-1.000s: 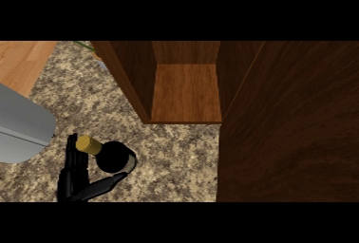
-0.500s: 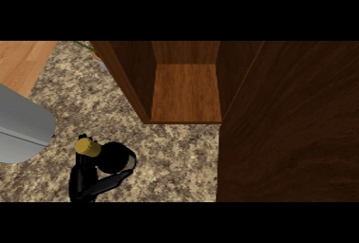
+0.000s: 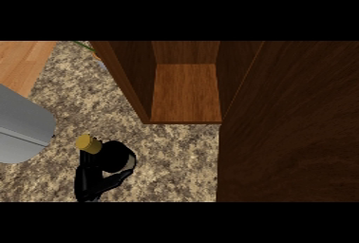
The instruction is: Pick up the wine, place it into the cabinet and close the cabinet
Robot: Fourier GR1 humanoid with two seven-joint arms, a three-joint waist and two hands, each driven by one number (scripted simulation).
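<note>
Black wine bottle (image 3: 113,155), gold cap (image 3: 88,143), seen top-down; robot hand (image 3: 95,182) curled around its body, near open wooden cabinet (image 3: 186,97).

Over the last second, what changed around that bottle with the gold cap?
The left hand curled in closer round the wine bottle; earlier a part of it stretched up past the gold cap. The bottle itself has barely shifted. The open cabinet, its door and the granite counter stayed put.
</note>
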